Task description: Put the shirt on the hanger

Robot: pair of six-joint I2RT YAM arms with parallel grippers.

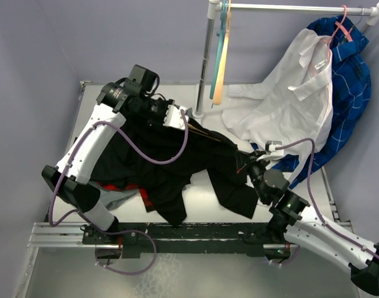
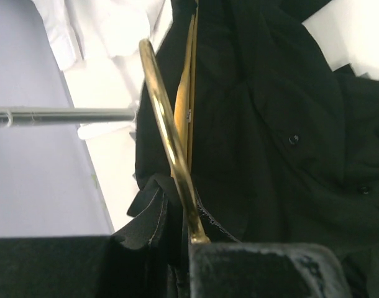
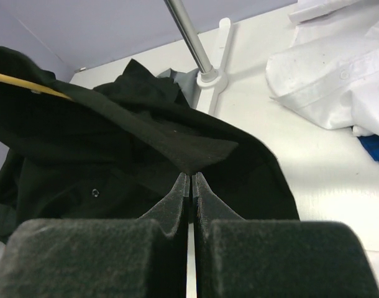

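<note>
The black shirt [image 1: 177,167] lies spread over the middle of the table, draped over the thin yellow-orange hanger [image 1: 205,131]. My left gripper [image 1: 176,118] is shut on the hanger's hook at the shirt's far edge. In the left wrist view the golden hook [image 2: 168,136] runs down into the shut jaws [image 2: 192,239], with a fold of the black shirt [image 2: 270,124] beside it. My right gripper [image 1: 248,162] is shut on an edge flap of the shirt [image 3: 196,152], pinched at the fingertips [image 3: 191,177]. A short piece of the hanger [image 3: 28,84] shows at the left there.
A clothes rack pole [image 1: 205,62] stands at the back, with a teal hanger [image 1: 222,31] and a pale peach hanger [image 1: 220,74] on it. A white shirt [image 1: 289,105] and a blue checked shirt [image 1: 351,81] hang at right. A red plaid garment [image 1: 124,188] lies under the black shirt.
</note>
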